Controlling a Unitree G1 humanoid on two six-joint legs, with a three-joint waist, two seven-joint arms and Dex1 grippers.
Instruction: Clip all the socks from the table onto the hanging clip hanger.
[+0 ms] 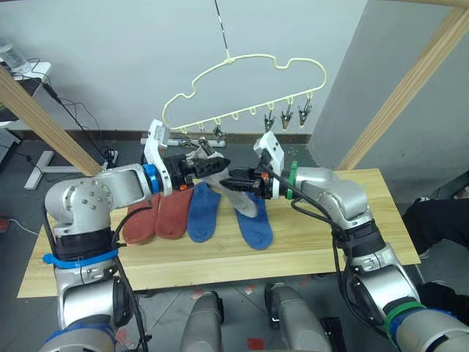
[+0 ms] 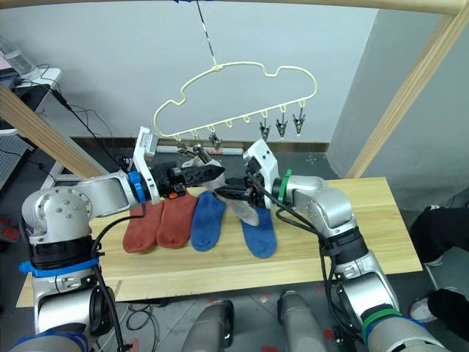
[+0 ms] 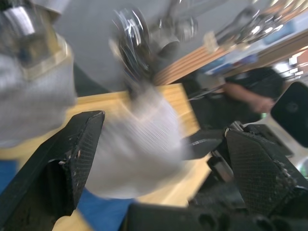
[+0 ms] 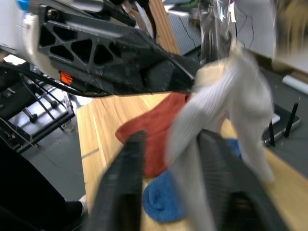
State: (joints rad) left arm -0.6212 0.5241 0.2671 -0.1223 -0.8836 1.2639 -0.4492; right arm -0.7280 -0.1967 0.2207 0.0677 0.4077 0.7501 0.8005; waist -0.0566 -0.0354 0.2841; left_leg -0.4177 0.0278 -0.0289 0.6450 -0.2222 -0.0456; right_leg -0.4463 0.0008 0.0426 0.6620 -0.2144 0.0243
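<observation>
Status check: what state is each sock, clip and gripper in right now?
Red socks: both flat on the table.
Blue socks: both on the table.
Grey sock: hanging from a clip, the right gripper opening around it.
Second grey sock: up at the left clips, clipped.
Left gripper: open.
Right three clips: empty.

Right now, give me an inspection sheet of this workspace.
Surface: wooden table, bare at its right end.
Job's things: two rust-red socks and two blue socks lie flat on it; two grey socks hang from clips under the hanger.
Clutter: nothing seen.
Grippers: left tool open at a grey sock's top, by the leftmost clips; right tool straddling a grey sock, opening.
Cables: loose cords on the floor, far left.
Surroundings: wooden frame poles; a person at right.
</observation>
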